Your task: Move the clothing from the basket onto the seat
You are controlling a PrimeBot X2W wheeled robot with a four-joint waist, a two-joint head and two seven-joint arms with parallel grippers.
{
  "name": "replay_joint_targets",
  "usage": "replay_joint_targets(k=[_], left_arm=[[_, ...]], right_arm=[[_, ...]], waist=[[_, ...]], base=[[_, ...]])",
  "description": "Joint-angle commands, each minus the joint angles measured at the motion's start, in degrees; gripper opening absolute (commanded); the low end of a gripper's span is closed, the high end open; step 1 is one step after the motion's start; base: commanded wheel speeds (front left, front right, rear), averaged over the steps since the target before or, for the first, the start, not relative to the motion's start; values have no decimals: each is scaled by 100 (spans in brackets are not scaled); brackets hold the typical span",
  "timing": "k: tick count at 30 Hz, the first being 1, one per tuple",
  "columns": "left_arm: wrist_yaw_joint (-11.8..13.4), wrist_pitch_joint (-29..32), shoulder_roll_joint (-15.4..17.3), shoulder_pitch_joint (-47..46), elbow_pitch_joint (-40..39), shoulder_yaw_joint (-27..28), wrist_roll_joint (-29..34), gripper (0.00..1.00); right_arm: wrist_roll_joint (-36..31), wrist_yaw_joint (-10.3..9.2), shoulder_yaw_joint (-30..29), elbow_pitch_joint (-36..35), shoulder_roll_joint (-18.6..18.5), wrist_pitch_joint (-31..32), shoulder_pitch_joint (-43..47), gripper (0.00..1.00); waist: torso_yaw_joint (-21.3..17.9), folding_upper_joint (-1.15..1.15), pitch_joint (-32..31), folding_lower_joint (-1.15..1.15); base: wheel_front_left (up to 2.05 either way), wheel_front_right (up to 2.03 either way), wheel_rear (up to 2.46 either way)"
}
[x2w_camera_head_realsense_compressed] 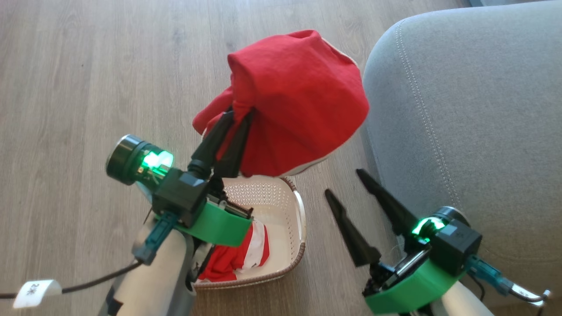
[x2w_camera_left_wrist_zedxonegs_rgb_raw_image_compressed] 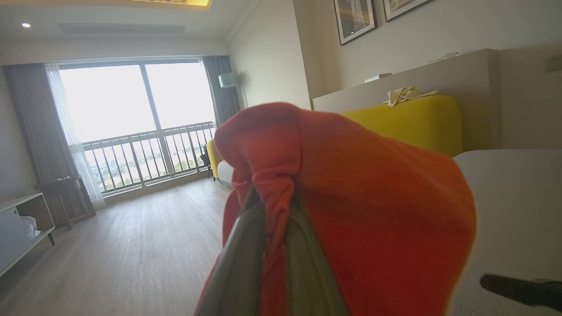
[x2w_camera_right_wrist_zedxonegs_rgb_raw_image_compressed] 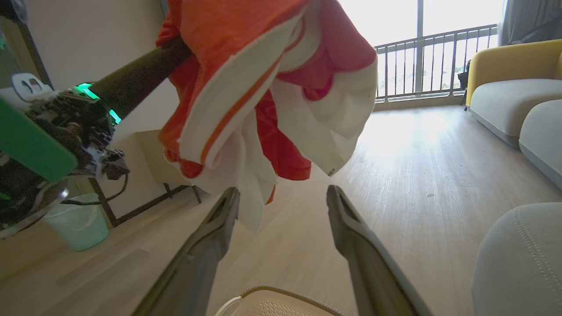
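Note:
My left gripper (x2w_camera_head_realsense_compressed: 239, 115) is shut on a bunched fold of a red garment (x2w_camera_head_realsense_compressed: 298, 101), which hangs in the air above the basket (x2w_camera_head_realsense_compressed: 287, 259), just left of the seat (x2w_camera_head_realsense_compressed: 474, 114). The left wrist view shows the red garment (x2w_camera_left_wrist_zedxonegs_rgb_raw_image_compressed: 364, 210) pinched between my fingers (x2w_camera_left_wrist_zedxonegs_rgb_raw_image_compressed: 239, 263). Its white underside shows in the right wrist view, where the garment (x2w_camera_right_wrist_zedxonegs_rgb_raw_image_compressed: 272, 87) hangs above my open right gripper (x2w_camera_right_wrist_zedxonegs_rgb_raw_image_compressed: 281, 195). A second red and white garment (x2w_camera_head_realsense_compressed: 239, 259) lies in the cream basket on the floor. My right gripper (x2w_camera_head_realsense_compressed: 347, 184) stands open between basket and seat, holding nothing.
Wooden floor (x2w_camera_head_realsense_compressed: 88, 79) spreads to the left and beyond the basket. A yellow-backed sofa (x2w_camera_right_wrist_zedxonegs_rgb_raw_image_compressed: 509, 87) and balcony window (x2w_camera_left_wrist_zedxonegs_rgb_raw_image_compressed: 131, 118) stand farther off. A pale green bin (x2w_camera_right_wrist_zedxonegs_rgb_raw_image_compressed: 79, 224) sits by a side table. The basket's rim (x2w_camera_right_wrist_zedxonegs_rgb_raw_image_compressed: 281, 294) lies just below my right fingers.

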Motion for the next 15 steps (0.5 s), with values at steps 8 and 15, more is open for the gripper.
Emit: replay_joint_targets(k=[8,15], left_arm=[[-50,-29,48,-221,-142,406,82,0],[-119,-29,15,-200,-120,300,94,0]], right_arm=[[515,-1,569,-681,-385,-52,-257,100],[468,-1,651,-632,-296,-52,-490,100]], waist=[[-19,0,9,0],[44,0,36,0]], base=[[0,0,0],[0,0,0]])
